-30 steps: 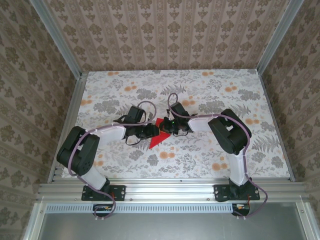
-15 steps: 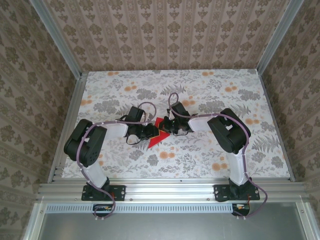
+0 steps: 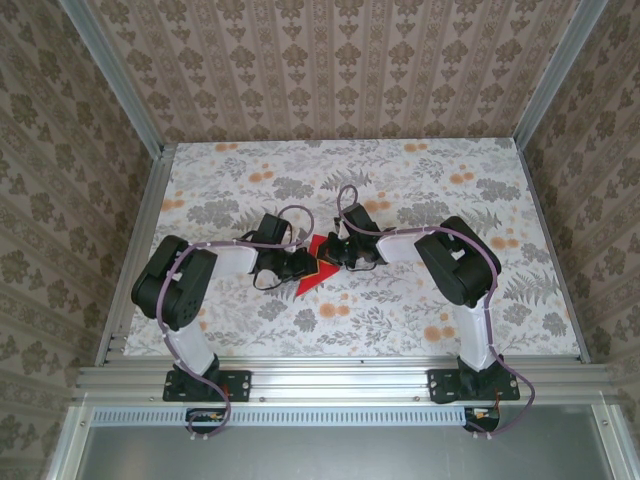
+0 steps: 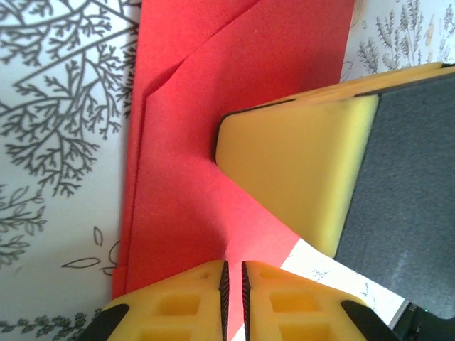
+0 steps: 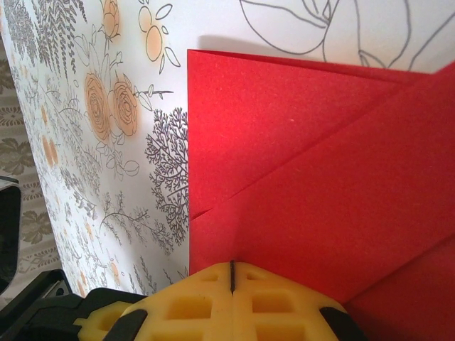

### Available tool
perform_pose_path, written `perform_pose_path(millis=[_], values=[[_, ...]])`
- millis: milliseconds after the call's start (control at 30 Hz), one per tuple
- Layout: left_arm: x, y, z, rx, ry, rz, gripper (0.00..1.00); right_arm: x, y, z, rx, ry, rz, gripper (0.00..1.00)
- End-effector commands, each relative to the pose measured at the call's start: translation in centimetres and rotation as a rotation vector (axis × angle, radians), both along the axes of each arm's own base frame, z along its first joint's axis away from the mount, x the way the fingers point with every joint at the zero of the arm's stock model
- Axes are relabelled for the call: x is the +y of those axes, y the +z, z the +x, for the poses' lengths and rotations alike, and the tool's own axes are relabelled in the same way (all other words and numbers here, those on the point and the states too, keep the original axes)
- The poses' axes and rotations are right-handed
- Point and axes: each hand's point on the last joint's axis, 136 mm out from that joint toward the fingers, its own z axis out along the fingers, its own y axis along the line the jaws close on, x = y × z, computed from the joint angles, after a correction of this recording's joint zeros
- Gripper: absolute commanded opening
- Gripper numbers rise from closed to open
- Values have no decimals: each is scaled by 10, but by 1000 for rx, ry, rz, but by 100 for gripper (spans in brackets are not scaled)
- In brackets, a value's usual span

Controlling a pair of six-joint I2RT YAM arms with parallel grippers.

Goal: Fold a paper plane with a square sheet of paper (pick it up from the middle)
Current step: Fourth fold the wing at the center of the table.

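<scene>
**Paper.** The paper (image 3: pixel 309 279) is red and partly folded. It lies flat on the floral desk (image 3: pixel 420 190) near the middle, between the two wrists. From above, a pointed end faces the near edge, and a small red part shows beyond the jaws.

**Left side.** The left arm (image 3: pixel 225 262) reaches in low from the left, with the left jaws at the paper's left side. In the left wrist view the yellow left fingertips (image 4: pixel 178 305) stand almost together with a narrow slit between them, at the edge of the paper (image 4: pixel 178 163). The red runs up to the slit. Whether paper is pinched in it cannot be told.

**Right side.** The right arm (image 3: pixel 400 243) reaches in from the right. The right jaws are clenched: the right fingertips (image 5: pixel 206 298) meet on a thin dark line, and nothing shows between them. They sit over the paper (image 5: pixel 298 163). In the left wrist view one right finger (image 4: pixel 291 177), yellow with a black back, stands tip-down on the paper, just beyond the left fingertips, and appears to touch it.

**Folds.** The right wrist view shows overlaid flaps with slanting edges and one square corner lying on the desk (image 5: pixel 106 106). The left wrist view shows a flap edge slanting across the red, with the desk (image 4: pixel 64 106) beside it.
</scene>
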Motion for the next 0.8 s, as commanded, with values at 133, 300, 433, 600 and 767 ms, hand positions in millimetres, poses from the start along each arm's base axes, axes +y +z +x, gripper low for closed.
perform_pose_path(millis=[133,300,433,600,767], values=[[26,-13,-28,48,-13,100,16,-34,-62,-23,147,-50,-154,0],[39,-11,-44,56,-10,118,16,-35,-63,-22,150,-53,-152,0],[42,-3,-50,42,-9,113,16,-28,-53,-15,129,-45,-106,0],[38,12,-39,-2,8,93,16,-3,1,9,22,-6,21,1],[31,26,-31,-34,13,51,16,4,46,14,-65,25,74,3]])
